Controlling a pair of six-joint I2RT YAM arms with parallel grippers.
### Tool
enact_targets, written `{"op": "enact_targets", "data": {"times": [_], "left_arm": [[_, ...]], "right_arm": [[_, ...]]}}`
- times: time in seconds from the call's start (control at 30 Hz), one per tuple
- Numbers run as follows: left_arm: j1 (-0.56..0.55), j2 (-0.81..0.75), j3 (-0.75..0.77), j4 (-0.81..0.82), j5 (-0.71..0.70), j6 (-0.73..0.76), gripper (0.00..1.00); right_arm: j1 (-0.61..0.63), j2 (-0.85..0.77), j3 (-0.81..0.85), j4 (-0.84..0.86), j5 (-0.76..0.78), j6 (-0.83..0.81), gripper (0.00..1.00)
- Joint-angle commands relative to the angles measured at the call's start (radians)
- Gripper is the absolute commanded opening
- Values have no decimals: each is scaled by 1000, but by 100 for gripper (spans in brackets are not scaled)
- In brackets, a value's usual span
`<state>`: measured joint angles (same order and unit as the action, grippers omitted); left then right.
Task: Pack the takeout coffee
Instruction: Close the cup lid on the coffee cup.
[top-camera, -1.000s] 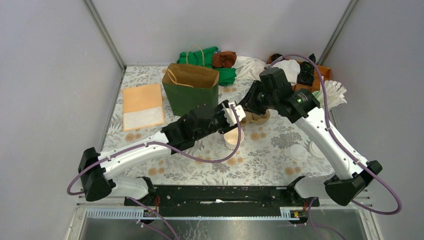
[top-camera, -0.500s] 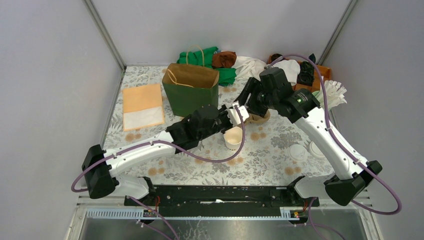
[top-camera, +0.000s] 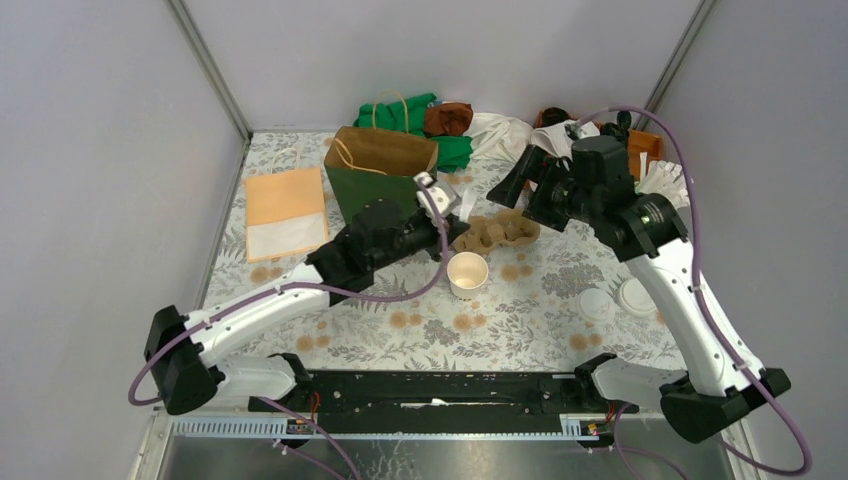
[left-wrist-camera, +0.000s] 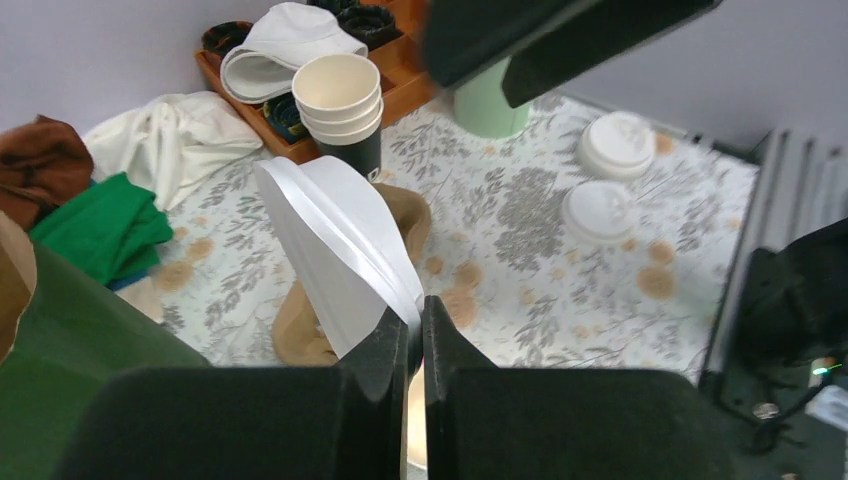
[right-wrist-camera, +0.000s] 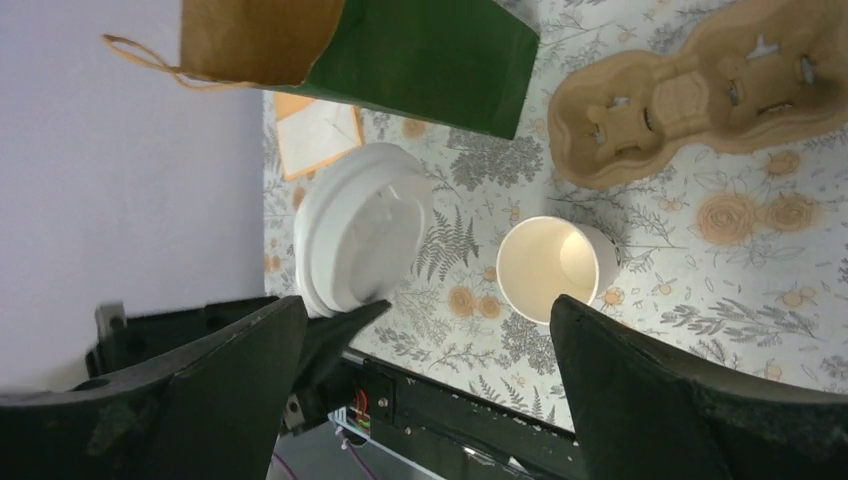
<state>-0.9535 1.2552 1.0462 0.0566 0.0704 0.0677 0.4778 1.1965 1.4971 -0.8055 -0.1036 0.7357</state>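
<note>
L tool (left-wrist-camera: 415, 318) is clamped tight on the rim of the white lid (left-wrist-camera: 335, 245). Lid is tilted on edge, up off the surface (top-camera: 540, 320), just beside the green bag (top-camera: 385, 185). Paper cup (top-camera: 467, 272) (open-topped, no lid on it) stands upright on the surface, apart from the L tool. In top view it's nearer the arm bases & slightly R of that tool, near the brown carrier (top-camera: 503, 231). R tool (right-wrist-camera: 428, 310) is spread wide w/ nothing in it, raised over the surface. Its wrist view shows lid & cup between the two fingers.
</note>
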Motion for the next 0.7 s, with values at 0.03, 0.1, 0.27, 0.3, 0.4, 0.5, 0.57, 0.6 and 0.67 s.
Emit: {"op": "enact_targets", "data": {"times": [0.03,0.1,0.27,0.3,0.4,0.5,0.57,0.6,0.67], "left_arm": [[90,-103,-80,192,209,-327,0],[118,-132,-122,253,244,-416,0],[197,-199,-223,444,340,-634,0],[206,-203,-227,468,364,-661,0],[216,-197,-216,485,413,-697,0],[216,-186,-206,496,437,-704,0],[216,-177,-200,507,446,-707,0],[216,-169,-196,511,452,-709,0],[216,-155,-187,513,463,-710,0]], "right_arm": [[-82,-66,-84,154,-297,-82,100],[-99,-82,-120,234,-392,-63,100],[-101,-82,-173,378,-529,-35,100],[-102,-78,-173,393,-539,-34,100],[-101,-52,-164,427,-575,-18,100],[-101,-18,-155,447,-612,23,100],[-101,-6,-150,443,-604,37,100],[-100,-3,-146,441,-596,42,100],[-99,6,-133,428,-574,50,100]]}}
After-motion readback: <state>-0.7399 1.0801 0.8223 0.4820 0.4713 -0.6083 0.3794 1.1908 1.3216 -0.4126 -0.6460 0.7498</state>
